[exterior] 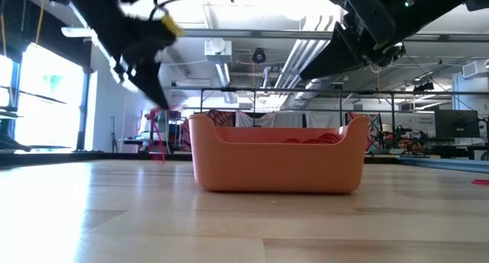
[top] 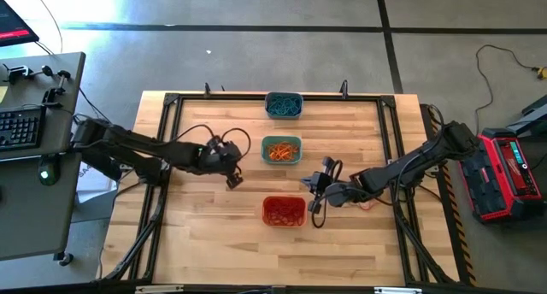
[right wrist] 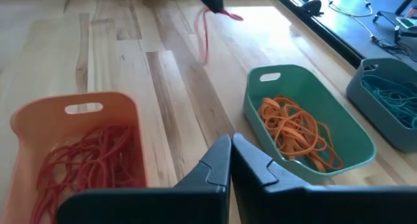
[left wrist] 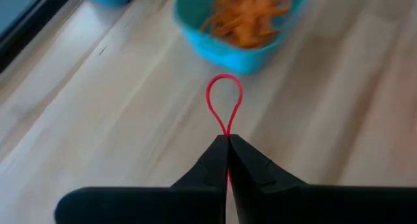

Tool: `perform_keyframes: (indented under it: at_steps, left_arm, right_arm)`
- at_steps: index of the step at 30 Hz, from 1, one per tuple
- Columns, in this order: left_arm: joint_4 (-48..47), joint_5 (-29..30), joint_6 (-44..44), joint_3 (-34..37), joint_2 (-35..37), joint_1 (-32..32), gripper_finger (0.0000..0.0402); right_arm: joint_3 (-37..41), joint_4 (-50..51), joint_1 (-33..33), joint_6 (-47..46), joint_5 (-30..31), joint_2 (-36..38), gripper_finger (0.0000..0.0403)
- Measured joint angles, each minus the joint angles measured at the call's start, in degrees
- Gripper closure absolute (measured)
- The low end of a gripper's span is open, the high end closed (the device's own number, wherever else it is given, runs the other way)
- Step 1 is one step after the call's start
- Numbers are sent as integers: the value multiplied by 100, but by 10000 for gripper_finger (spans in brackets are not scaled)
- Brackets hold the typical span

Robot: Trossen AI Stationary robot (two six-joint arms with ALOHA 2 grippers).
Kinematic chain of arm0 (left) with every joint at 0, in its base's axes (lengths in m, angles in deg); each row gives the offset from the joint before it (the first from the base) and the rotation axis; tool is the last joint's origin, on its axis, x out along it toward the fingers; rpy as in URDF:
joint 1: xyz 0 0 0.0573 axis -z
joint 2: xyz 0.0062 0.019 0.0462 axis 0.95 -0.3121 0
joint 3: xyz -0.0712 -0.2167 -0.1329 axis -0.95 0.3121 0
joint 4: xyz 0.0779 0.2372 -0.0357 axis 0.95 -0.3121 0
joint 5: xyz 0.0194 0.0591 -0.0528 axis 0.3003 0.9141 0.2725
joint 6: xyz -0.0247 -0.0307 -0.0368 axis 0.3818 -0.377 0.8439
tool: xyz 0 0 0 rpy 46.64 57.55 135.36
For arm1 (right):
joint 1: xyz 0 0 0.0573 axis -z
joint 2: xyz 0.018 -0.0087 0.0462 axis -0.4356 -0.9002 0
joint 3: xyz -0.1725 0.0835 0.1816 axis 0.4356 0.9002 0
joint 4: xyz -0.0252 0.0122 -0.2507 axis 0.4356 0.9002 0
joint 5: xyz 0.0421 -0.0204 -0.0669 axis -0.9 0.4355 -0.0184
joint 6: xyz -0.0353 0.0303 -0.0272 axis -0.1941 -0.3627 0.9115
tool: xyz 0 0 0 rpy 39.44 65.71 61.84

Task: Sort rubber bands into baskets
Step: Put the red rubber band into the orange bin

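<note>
Three baskets stand in a row down the table's middle. The grey-blue basket [top: 283, 104] at the far side holds teal bands, the teal-green basket [top: 281, 149] holds orange bands, and the orange basket [top: 284, 210] holds red bands. My left gripper [top: 233, 181] hovers left of the baskets, between the teal-green and orange ones, shut on a single red rubber band [left wrist: 210, 103]. My right gripper [top: 308, 185] hangs right of the orange basket, shut and holding nothing [right wrist: 231, 144]. My left gripper pinches the red rubber band partway along its loop [left wrist: 227, 129] between its two fingertips. The fingers slant downward. The rest of the loop sticks out past the tips and hangs slack below the gripper [right wrist: 203, 35], clear of the table.
Black frame rails [top: 167, 149] run along the table's left, right and far sides. Bare wood lies left of the baskets [top: 205, 217]. A desk with a keyboard [top: 21, 127] stands off the table's left, and a red case [top: 508, 170] off its right.
</note>
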Motion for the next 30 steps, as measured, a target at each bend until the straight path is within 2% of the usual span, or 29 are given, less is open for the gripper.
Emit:
perform_keyframes:
  at_steps: [8,17,30]
  left_arm:
    - [-326,-51,-405,-1028,-359,526,401]
    - [-651,-216,-660,-2202,-1108,795,401]
    - [-740,-915,-1274,-3582,-2328,1126,401]
  right_arm:
    - [422,-582,4,47,-357,0,403]
    - [804,-986,4,-40,-406,-2,403]
    - [802,-990,-2,119,-864,55,403]
